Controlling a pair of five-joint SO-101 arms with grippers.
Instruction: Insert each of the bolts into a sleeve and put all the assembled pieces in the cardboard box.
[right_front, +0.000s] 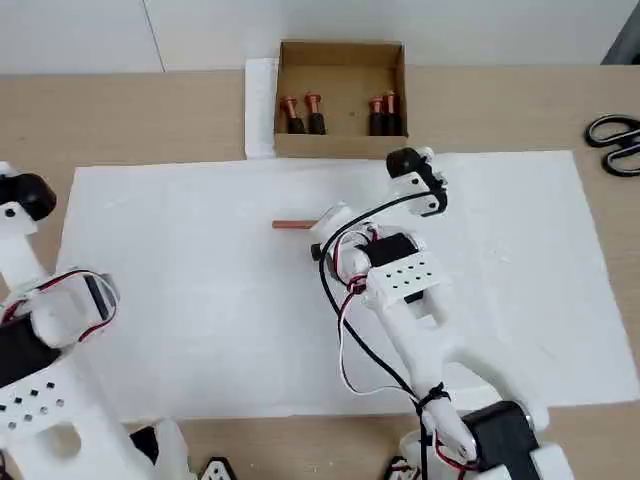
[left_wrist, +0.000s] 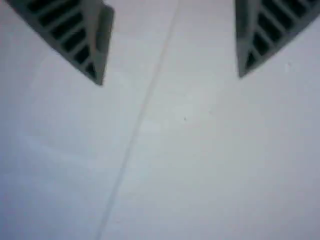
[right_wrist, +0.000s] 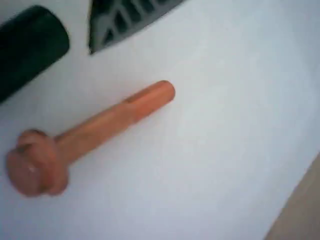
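Nearest, left gripper (left_wrist: 170, 77): spread wide over bare paper (left_wrist: 210, 165), holding nothing. I rate it low risk where it hangs, well apart from the work.
right gripper (right_front: 328, 220): mid-sheet, at the bolt's head end. I cannot tell whether it is spread or closed, and I would want that settled before any descent.
bolt (right_wrist: 105, 122): copper, lying flat and loose on the paper, shank pointing away from the right arm. It is round stock on a smooth sheet, so I judge a glancing touch would roll it off line.
sleeve (right_wrist: 30, 45): black cylinder just beside the bolt's head. I cannot tell if it is held or lying free. It sits roughly parallel to the shank, and mating them off-axis could jam the tip on the rim or shove the sleeve away.
box (right_front: 340, 147): at the far edge of the paper. I see a risk of clipping the front wall on a low approach.
pieces (right_front: 315, 113): four, lying in the box in two pairs with a gap between. A careless drop could shift them, so I would aim for the gap.
scissors (right_front: 615, 140): far right, off the paper. No hazard to this step.
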